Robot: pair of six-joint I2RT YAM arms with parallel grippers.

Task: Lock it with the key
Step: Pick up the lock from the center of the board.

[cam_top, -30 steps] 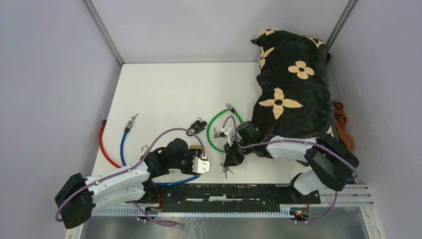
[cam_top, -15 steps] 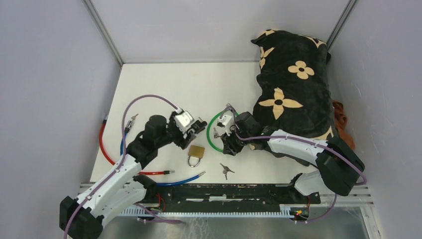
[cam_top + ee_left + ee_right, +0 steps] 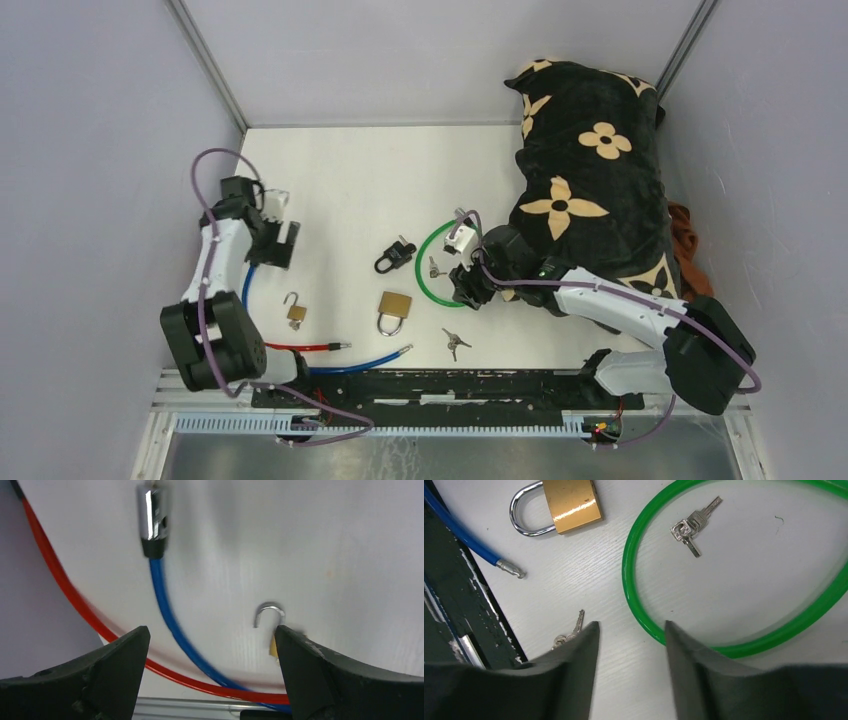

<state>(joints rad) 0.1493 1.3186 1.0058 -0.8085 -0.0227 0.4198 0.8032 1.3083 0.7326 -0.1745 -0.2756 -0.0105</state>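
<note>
A brass padlock [image 3: 395, 308] with its shackle down lies on the white table, and shows in the right wrist view as the padlock [image 3: 570, 502]. A pair of keys [image 3: 455, 342] lies to its right, partly hidden by my finger as the keys [image 3: 569, 634]. Another key pair [image 3: 691, 526] rests inside the green cable loop [image 3: 634, 575]. My right gripper [image 3: 466, 293] [image 3: 631, 626] hovers open over the loop's near edge, holding nothing. Far left, my left gripper [image 3: 275, 244] [image 3: 212, 635] is wide open above the blue cable [image 3: 165, 600]. A small brass padlock [image 3: 295, 310] with an open shackle [image 3: 268, 614] lies nearby.
A red cable [image 3: 212, 295] and the blue cable [image 3: 365, 362] curve along the left and front. A black lock [image 3: 393, 255] lies mid-table. A large black flowered cushion [image 3: 590, 170] fills the back right. A black rail [image 3: 450, 385] runs along the near edge.
My left arm swung from the front centre to the far left and opened, leaving the brass padlock on the table. My right gripper opened, left the keys down, and drew back over the green loop.
</note>
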